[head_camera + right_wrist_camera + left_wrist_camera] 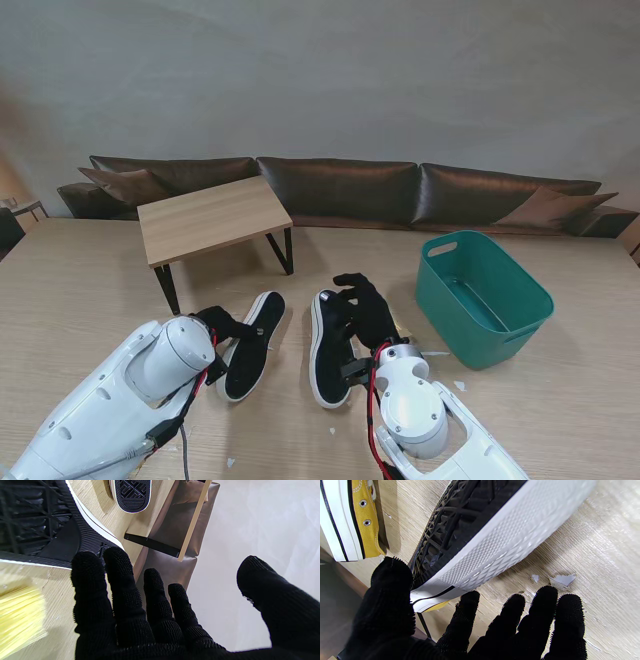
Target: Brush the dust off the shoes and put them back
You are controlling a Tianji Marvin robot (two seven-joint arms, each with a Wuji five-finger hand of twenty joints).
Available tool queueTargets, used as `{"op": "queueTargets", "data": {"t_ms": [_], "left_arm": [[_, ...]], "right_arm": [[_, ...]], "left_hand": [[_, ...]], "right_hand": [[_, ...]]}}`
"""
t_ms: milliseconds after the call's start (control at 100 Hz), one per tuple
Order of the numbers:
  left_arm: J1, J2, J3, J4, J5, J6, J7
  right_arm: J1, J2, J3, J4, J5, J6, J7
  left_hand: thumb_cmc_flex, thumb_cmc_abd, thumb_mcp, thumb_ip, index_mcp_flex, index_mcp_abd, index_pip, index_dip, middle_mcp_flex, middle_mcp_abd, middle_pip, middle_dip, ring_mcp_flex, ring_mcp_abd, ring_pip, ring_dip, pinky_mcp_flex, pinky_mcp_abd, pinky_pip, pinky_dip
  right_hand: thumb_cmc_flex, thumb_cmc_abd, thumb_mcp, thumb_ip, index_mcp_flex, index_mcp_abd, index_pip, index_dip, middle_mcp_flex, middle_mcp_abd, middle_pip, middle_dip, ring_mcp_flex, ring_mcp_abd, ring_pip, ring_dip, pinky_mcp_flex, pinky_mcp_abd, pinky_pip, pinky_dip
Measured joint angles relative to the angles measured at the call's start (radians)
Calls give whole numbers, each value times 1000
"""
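Left wrist: spread fingers (pixel 467 610) touch shoe (pixel 495 530).

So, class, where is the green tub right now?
In the stand's view the green tub sits on the right of the table, just right of the right shoe, in front of the sofa.
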Motion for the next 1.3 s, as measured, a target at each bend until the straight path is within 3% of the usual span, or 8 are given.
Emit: {"op": "queueTargets", "data": {"t_ms": [470, 510, 640, 700, 810, 940, 1060, 1300], "left_arm": [[56, 6, -54, -107, 74, -28, -14], [72, 6, -71, -125, 90, -52, -15], [132, 10, -130, -189, 141, -170, -23], [163, 11, -161, -215, 164, -241, -29], [215, 9, -208, -238, 147, -348, 11], [256, 0, -237, -233, 60, -454, 92], [269, -14, -243, -203, 31, -545, 139], [303, -25, -260, -182, -22, -599, 150]], "right_arm": [[1, 0, -2, 1, -10, 4, -1], [3, 1, -2, 1, -16, 5, 1], [5, 6, 1, 1, -57, 24, 20], [5, 11, 3, -1, -103, 39, 27], [1, 23, 9, -12, -166, 66, 47], [-4, 45, 14, -36, -282, 110, 87], [-14, 68, 26, -72, -384, 169, 135], [-40, 105, 52, -117, -602, 266, 182]], "left_hand": [[0, 16, -33, 0, 1, 0, 0, 0, 0, 0, 0, 0, -34, 0, -13, -1, -24, 0, -34, 0], [0, 16, -40, 0, 2, 0, 1, 0, 0, -13, 0, -1, -61, -5, -13, -2, -38, -5, -36, 1], [52, 39, -80, 20, 13, -11, 18, 24, -37, -81, 12, 26, -133, -87, 6, 82, -101, -123, 91, 158], [56, 39, -90, 20, 16, -11, 33, 37, -38, -100, 14, 46, -164, -114, 28, 117, -130, -170, 134, 191], [85, 39, -91, 22, 27, -11, 33, 47, -52, -132, 13, 48, -191, -135, -32, 98, -175, -193, 81, 174], [112, 39, -88, 23, 26, -11, 30, 49, -89, -163, -9, 0, -230, -183, -154, 9, -193, -206, -160, 104], [108, 39, -61, 23, 25, -11, 27, 49, -105, -188, -12, -37, -255, -214, -223, -53, -191, -234, -385, 77], [111, 39, -12, 23, -2, -11, 14, 41, -162, -212, -29, -66, -303, -255, -266, -93, -182, -273, -563, 85]], "right_hand": [[0, 0, 0, 0, 0, 0, 0, 0, -7, 0, 1, 0, 0, 0, 0, 0, 0, 0, 0, 0], [0, 0, 0, 0, 0, 0, 0, 0, -14, 0, -2, 0, -1, 0, 0, 0, 0, 0, 0, 0], [0, 0, 0, 0, 54, -11, -7, -1, -53, 0, -3, 0, -18, 0, 0, 0, 0, 0, -1, 0], [0, 22, -1, 0, 108, -23, 4, -1, -90, 0, -4, -1, -39, 0, 0, 0, 0, 0, -1, 0], [0, 23, -17, 11, 164, -38, 7, 26, -114, 1, -2, -2, -63, -1, 0, -1, 0, -11, -1, 0], [0, 19, -58, 11, 206, -74, 8, 53, -114, 1, -1, -2, -62, -13, 1, -1, 0, -17, -1, 0], [0, -44, -91, 30, 228, -98, -3, 101, -110, -6, 1, 0, -58, -25, 13, -1, 0, -34, 1, 10], [3, -205, -89, 31, 308, -139, 7, 176, 43, -40, 59, 55, 70, -68, 113, 27, 3, -37, 159, 35]]}}
